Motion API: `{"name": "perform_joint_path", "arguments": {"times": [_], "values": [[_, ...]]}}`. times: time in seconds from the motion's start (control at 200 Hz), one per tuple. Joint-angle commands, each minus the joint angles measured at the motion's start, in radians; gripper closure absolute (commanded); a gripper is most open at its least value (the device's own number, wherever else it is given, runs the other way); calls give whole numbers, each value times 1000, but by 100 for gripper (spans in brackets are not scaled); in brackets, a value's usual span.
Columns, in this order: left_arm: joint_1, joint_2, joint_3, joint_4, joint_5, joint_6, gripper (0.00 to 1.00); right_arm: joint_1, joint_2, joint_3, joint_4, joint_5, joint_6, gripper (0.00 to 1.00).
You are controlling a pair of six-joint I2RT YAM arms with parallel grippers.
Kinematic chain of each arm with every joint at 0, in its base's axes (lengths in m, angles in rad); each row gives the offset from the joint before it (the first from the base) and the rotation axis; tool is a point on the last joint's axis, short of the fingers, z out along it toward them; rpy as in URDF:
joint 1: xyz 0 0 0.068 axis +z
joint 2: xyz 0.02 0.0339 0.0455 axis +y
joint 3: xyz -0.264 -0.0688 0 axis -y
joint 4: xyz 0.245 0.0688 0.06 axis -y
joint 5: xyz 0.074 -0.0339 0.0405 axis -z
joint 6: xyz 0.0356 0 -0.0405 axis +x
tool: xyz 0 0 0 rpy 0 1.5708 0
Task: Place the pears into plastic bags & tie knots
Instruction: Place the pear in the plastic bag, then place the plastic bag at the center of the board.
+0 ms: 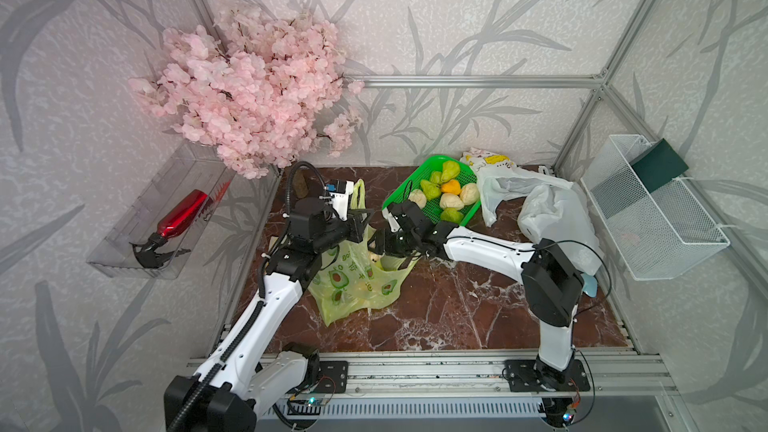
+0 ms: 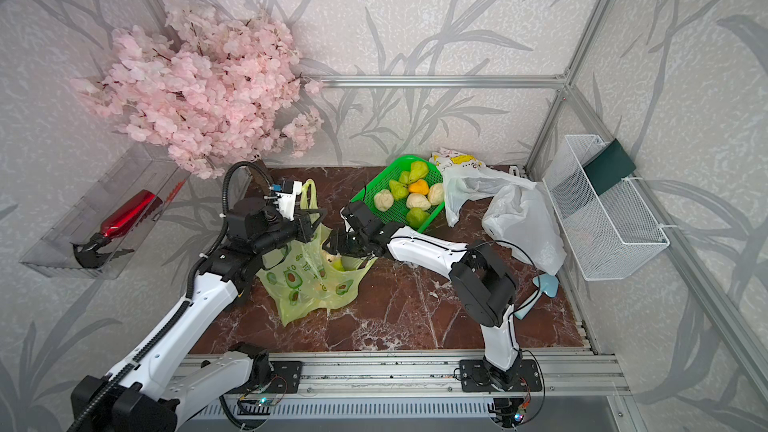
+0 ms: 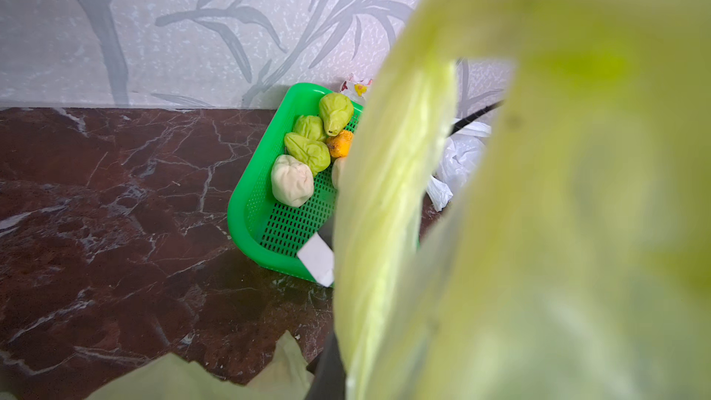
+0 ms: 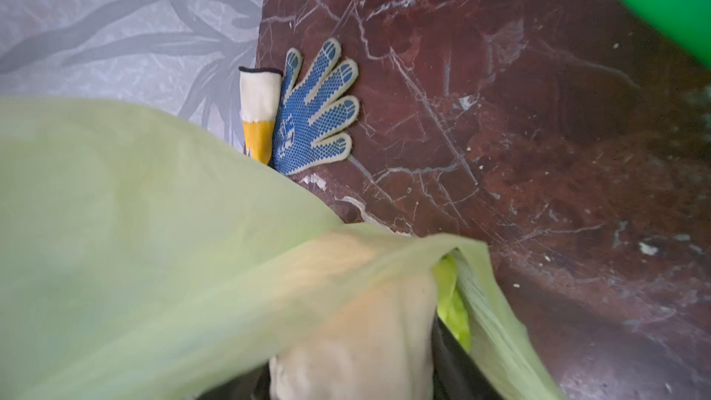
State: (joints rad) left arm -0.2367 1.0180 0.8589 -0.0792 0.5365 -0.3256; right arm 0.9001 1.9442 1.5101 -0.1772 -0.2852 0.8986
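Your left gripper (image 1: 365, 224) is pinched tight on the rim of the yellow-green bag (image 1: 353, 284), holding one side of its mouth up at the centre of both top views. Your right gripper (image 1: 380, 245) reaches into that mouth from the right. In the right wrist view a cream pear (image 4: 346, 336) sits against a dark finger (image 4: 454, 359). Bag film covers the rest, so it is unclear whether the fingers clamp the pear or stand apart. A green pear (image 4: 450, 298) lies just beside it inside the bag. Up and right of the grippers, the green basket (image 1: 401, 197) holds the other pears (image 1: 451, 201), green, cream and one orange. White bags (image 1: 552, 209) lie crumpled further right on the marble table (image 1: 457, 309).
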Motion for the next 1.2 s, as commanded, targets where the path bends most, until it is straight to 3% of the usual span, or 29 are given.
{"name": "perform_joint_path", "arguments": {"times": [0.0, 0.105, 0.325, 0.405, 0.565, 0.66, 0.91, 1.07, 1.115, 1.195], "values": [[-4, -35, -12, 44, 25, -21, 100, 70, 14, 131, -72, 27, -15, 25], [-1, -51, -14, 17, -36, 10, 100, 73, -50, 92, -115, -52, -57, 14], [1, -75, -18, -24, -132, 49, 100, 7, -388, -117, -311, 199, -160, 11], [1, -80, -24, -15, -131, 40, 100, -5, -488, -201, -330, 325, -126, 11], [-3, -84, -18, -15, -118, 41, 100, -6, -623, -376, -356, 533, 81, 11], [-4, -87, -18, -22, -114, 49, 100, -3, -624, -414, -328, 542, 124, 11], [-10, -90, -19, -19, -107, 48, 100, -1, -451, -386, -223, 501, 198, 13], [-13, -97, -19, -29, -102, 47, 100, 5, -352, -345, -186, 528, 208, 28], [-14, -100, -19, -35, -102, 54, 100, 5, -341, -359, -147, 539, 207, 38], [-14, -109, -15, -56, -108, 68, 100, 3, -348, -395, -54, 532, 159, 67]]}}
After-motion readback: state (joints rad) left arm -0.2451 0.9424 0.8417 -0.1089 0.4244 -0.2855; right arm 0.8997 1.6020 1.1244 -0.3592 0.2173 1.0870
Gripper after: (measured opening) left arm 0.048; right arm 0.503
